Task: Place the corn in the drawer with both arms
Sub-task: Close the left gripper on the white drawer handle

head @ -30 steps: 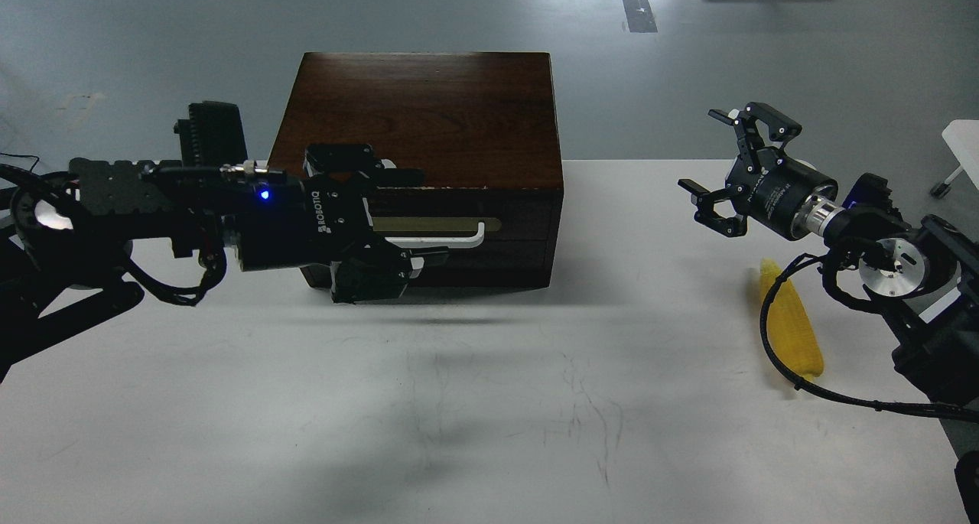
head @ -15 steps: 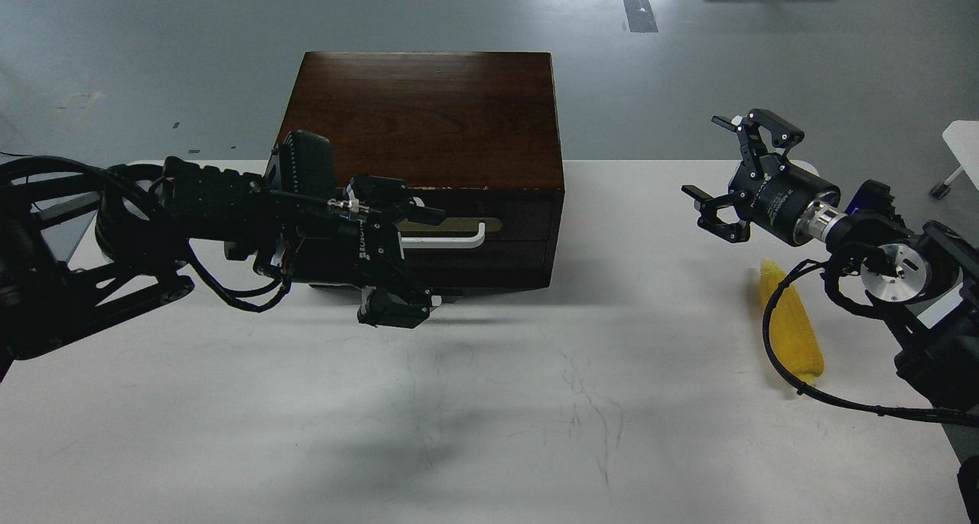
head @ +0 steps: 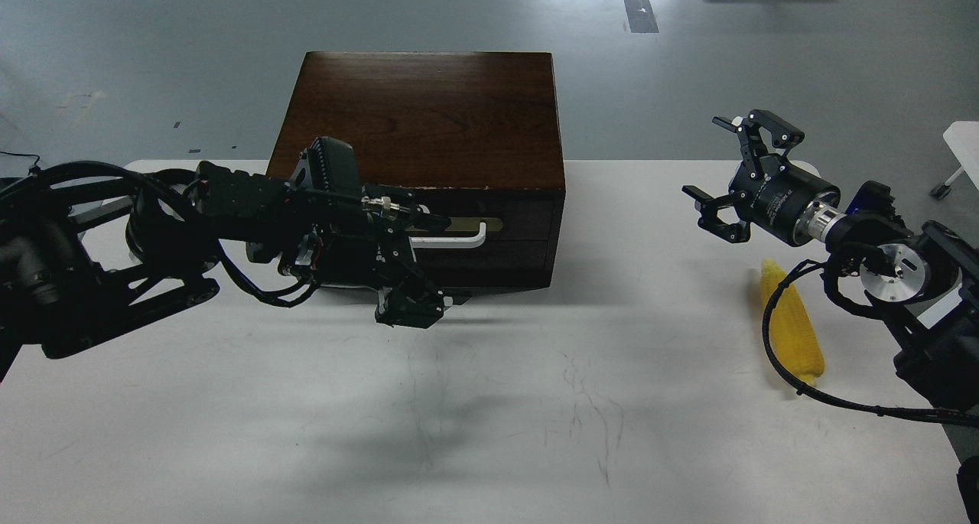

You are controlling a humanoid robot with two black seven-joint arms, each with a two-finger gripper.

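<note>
The dark wooden box [head: 428, 118] stands at the back middle of the white table [head: 535, 401]. Its drawer [head: 516, 226] is closed, and its white bar handle [head: 459, 241] shows on the tan plate. My left gripper [head: 436, 262] is open in front of the handle's left end, one finger above the bar and one below. The yellow corn [head: 791, 333] lies on the table at the right, crossed by a black cable. My right gripper [head: 707, 159] is open and empty, held in the air up and left of the corn.
The left arm [head: 229, 226] stretches across the table's left side in front of the box. The right arm's body and cable [head: 902, 279] sit over the table's right edge beside the corn. Grey floor lies behind the table.
My left arm has swung right and lowered, bringing its open gripper to the left end of the drawer handle. The right gripper has barely moved. The corn has not moved.
</note>
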